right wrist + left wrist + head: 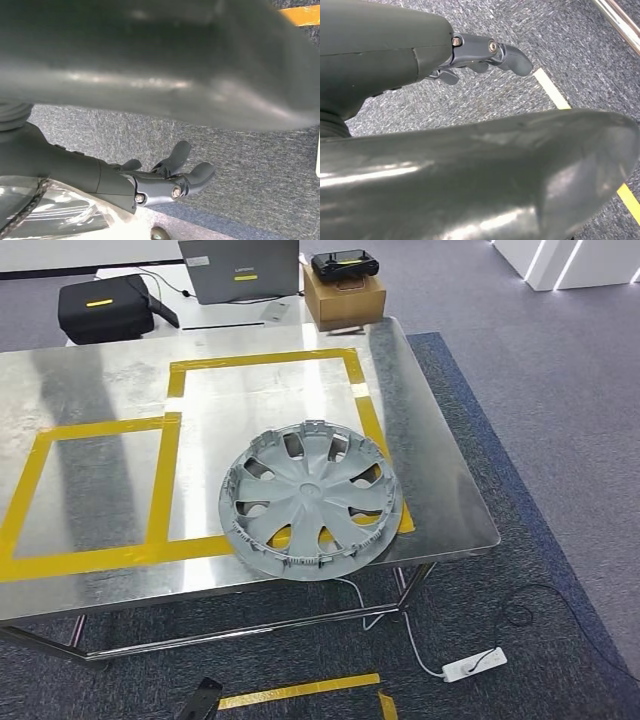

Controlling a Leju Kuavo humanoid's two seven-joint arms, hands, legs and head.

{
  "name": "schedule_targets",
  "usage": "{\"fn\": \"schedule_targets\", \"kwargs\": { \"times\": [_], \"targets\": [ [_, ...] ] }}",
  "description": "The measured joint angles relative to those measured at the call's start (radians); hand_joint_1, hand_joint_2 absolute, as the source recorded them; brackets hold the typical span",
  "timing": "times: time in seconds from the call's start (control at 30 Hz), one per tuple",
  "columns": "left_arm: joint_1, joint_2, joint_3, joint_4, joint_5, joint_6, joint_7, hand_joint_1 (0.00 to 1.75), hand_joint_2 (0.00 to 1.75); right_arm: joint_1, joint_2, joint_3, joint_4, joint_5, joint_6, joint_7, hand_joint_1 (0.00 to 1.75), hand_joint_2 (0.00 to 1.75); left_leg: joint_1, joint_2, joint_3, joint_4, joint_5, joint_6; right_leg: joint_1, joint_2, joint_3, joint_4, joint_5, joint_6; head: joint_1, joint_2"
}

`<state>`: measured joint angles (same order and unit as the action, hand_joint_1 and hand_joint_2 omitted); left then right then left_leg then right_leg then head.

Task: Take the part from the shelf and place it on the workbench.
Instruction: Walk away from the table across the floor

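Grey carpet (528, 390) crossed by yellow tape (302, 690) lies beneath one steel workbench (90, 380), marked with two yellow-taped rectangles. Beyond it, left to right, are seen one black case (102, 308), one laptop (240, 270) and one cardboard box (343, 295). One grey hubcap (309, 498) rests flat at the workbench's near right. Left hand (478, 55) and right hand (166, 175) are held over carpet, fingers apart, nothing grasped.

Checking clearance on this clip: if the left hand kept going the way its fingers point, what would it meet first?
Probably nothing solid: past the left hand lies grey carpet, though depth is unclear.
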<state>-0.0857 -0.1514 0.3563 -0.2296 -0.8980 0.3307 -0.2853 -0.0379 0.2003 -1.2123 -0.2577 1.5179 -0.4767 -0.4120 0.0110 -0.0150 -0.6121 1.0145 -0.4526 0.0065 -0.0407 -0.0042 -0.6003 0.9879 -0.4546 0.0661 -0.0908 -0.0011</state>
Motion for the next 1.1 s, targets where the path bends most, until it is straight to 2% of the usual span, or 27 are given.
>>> {"fn": "schedule_targets", "kwargs": {
  "times": [0.33,0.43,0.53,0.57,0.6,0.63,0.7,0.73,0.77,0.8,0.83,0.9,0.93,0.97,1.03,1.07,1.1],
  "targets": [
    [0.0,0.001,0.001,0.0,0.002,0.0,0.004,0.0,0.0,0.0,0.0,0.0,0.002,0.003,0.001,0.001,0.0,0.0,-0.008,0.0,0.0,0.003,-0.004,0.005,-0.007,0.0,0.001,-0.001,0.001,0.004,0.0,0.0],
    [0.0,0.002,0.002,0.0,0.003,0.0,0.006,0.0,0.0,0.0,0.0,0.0,0.003,0.004,0.002,0.002,0.0,0.0,-0.012,0.0,0.0,0.007,-0.007,0.011,-0.011,0.0,0.003,-0.001,0.001,0.011,0.0,0.0],
    [0.001,0.002,0.004,0.0,0.005,0.0,0.008,0.0,0.0,0.0,0.002,0.0,0.004,0.004,0.002,0.002,0.0,0.0,-0.014,0.0,0.003,0.008,-0.003,0.024,-0.014,0.0,0.009,-0.004,0.004,0.022,0.0,0.0],
    [0.001,0.002,0.004,0.0,0.005,0.0,0.008,0.0,0.0,0.0,0.003,0.0,0.004,0.005,0.003,0.002,0.0,0.0,-0.012,0.001,0.006,0.002,0.002,0.03,-0.015,0.0,0.008,0.001,-0.005,0.023,0.0,0.0],
    [0.0,0.001,0.005,0.0,0.005,0.0,0.008,0.0,0.0,0.0,0.004,0.0,0.004,0.005,0.004,0.002,0.0,0.0,-0.01,0.003,0.007,-0.004,0.007,0.036,-0.014,0.0,0.001,0.022,-0.026,0.022,0.001,0.0],
    [0.0,0.001,0.005,0.0,0.005,0.0,0.008,0.0,0.0,-0.001,0.004,0.0,0.004,0.005,0.006,0.003,0.0,0.0,-0.008,0.004,0.008,-0.009,0.012,0.041,-0.012,0.0,-0.015,0.064,-0.061,0.019,0.002,0.0],
    [0.0,0.0,0.005,0.0,0.005,-0.002,0.008,0.0,0.0,-0.001,0.004,0.0,0.005,0.005,0.013,0.004,0.0,0.0,-0.012,0.006,0.002,-0.01,0.017,0.047,-0.006,0.001,-0.063,0.202,-0.148,0.014,0.004,0.0],
    [0.001,0.0,0.005,0.0,0.005,-0.003,0.008,0.0,0.0,0.0,0.004,0.0,0.005,0.004,0.016,0.004,0.0,0.0,-0.016,0.007,-0.002,-0.01,0.019,0.048,-0.003,0.001,-0.081,0.263,-0.178,0.012,0.004,0.0],
    [0.001,0.0,0.005,0.0,0.005,-0.004,0.008,0.0,0.0,0.0,0.004,0.0,0.006,0.004,0.019,0.005,0.0,0.0,-0.019,0.007,-0.006,-0.01,0.022,0.048,-0.001,0.001,-0.083,0.293,-0.189,0.009,0.004,0.0],
    [0.002,0.0,0.006,0.0,0.005,-0.005,0.008,0.0,0.0,0.001,0.004,0.0,0.006,0.004,0.02,0.005,0.0,0.0,-0.021,0.007,-0.01,-0.01,0.026,0.047,0.002,0.001,-0.063,0.281,-0.181,0.004,0.004,0.0],
    [0.002,0.0,0.006,0.0,0.005,-0.006,0.008,0.0,0.0,0.0,0.004,0.0,0.006,0.004,0.02,0.005,0.0,0.0,-0.023,0.007,-0.014,-0.009,0.03,0.044,0.005,0.001,-0.024,0.227,-0.159,-0.001,0.004,0.0],
    [0.002,-0.001,0.006,0.0,0.005,-0.006,0.008,0.0,0.0,-0.004,0.004,0.0,0.006,0.004,0.02,0.005,0.0,0.0,-0.024,0.006,-0.02,-0.005,0.037,0.036,0.011,0.002,0.079,0.078,-0.117,-0.012,0.004,0.0],
    [0.001,0.0,0.006,0.0,0.005,-0.006,0.008,0.0,0.0,-0.006,0.004,0.0,0.006,0.004,0.02,0.005,0.0,0.0,-0.025,0.005,-0.021,-0.003,0.04,0.031,0.014,0.004,0.11,0.029,-0.105,-0.016,0.002,0.0],
    [0.001,0.0,0.007,0.0,0.005,-0.006,0.008,0.0,0.0,-0.009,0.004,0.0,0.007,0.004,0.021,0.005,0.0,0.0,-0.025,0.005,-0.022,-0.001,0.044,0.025,0.016,0.005,0.124,0.004,-0.101,-0.02,0.001,0.0],
    [0.0,0.0,0.007,0.0,0.005,-0.006,0.008,0.0,0.0,-0.009,0.005,0.0,0.008,0.004,0.021,0.005,0.0,0.0,-0.025,0.005,-0.024,0.0,0.052,0.012,0.019,0.005,0.113,0.001,-0.096,-0.031,-0.001,0.0],
    [0.001,0.0,0.007,0.0,0.005,-0.006,0.008,0.0,0.0,-0.009,0.006,0.0,0.008,0.004,0.022,0.005,0.0,0.0,-0.023,0.004,-0.028,0.003,0.049,0.005,0.018,0.003,0.107,-0.002,-0.092,-0.038,-0.002,0.0],
    [0.003,0.001,0.008,0.0,0.005,-0.006,0.008,0.0,0.0,-0.009,0.006,0.0,0.009,0.004,0.021,0.005,0.0,0.0,-0.022,0.004,-0.035,0.017,0.029,-0.003,0.016,0.001,0.099,-0.003,-0.085,-0.047,-0.003,0.0]
  ]
}}
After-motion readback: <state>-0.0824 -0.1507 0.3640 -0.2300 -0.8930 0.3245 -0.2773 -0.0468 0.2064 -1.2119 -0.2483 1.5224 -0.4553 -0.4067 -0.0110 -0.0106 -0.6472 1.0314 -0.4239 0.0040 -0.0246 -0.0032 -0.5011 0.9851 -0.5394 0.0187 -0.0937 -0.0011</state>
